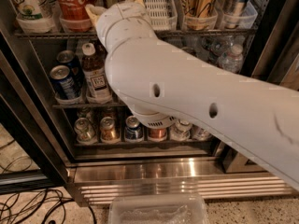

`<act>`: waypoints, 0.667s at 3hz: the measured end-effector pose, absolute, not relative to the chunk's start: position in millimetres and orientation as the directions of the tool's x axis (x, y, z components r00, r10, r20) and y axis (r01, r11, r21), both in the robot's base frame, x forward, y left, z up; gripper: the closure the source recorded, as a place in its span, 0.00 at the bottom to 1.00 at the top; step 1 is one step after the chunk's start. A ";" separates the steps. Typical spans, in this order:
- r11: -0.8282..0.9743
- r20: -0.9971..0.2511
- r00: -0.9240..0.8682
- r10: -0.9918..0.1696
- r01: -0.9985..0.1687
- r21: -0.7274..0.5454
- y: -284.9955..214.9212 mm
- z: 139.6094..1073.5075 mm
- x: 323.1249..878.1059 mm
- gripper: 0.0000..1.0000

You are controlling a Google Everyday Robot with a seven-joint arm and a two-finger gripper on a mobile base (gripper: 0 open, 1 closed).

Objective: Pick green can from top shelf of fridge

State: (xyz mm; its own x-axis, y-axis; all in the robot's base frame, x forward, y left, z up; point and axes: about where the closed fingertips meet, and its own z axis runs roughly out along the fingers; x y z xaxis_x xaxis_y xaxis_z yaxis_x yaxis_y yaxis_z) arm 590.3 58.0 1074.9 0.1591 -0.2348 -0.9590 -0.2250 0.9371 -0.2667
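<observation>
My white arm (187, 97) reaches up from the lower right into the open fridge (140, 171). My gripper (117, 3) is at the top shelf (210, 31), between a red cola can (74, 3) and a white slotted tray (159, 3). The wrist covers the spot in front of it. The green can is hidden behind the wrist and gripper, and I cannot make it out. I cannot tell whether the gripper holds anything.
A white and green can (28, 6) and tan cans (198, 1) stand on the top shelf. Lower racks hold a blue can (63, 80), a bottle (93, 73), water bottles (229, 57) and short cans (110, 129). A clear plastic bin (159, 209) and cables (28, 204) lie on the floor.
</observation>
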 end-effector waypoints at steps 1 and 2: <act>0.942 -0.960 0.158 -0.233 -0.209 -0.263 55.9 1076.2 597.3 0.35; 0.944 -0.959 0.161 -0.234 -0.197 -0.263 55.2 1078.7 606.0 0.34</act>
State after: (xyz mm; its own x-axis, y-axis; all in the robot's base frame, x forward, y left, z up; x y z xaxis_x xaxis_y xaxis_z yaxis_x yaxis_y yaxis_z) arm 606.0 55.2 1078.7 0.1608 -0.2338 -0.9589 -0.1966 0.9445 -0.2633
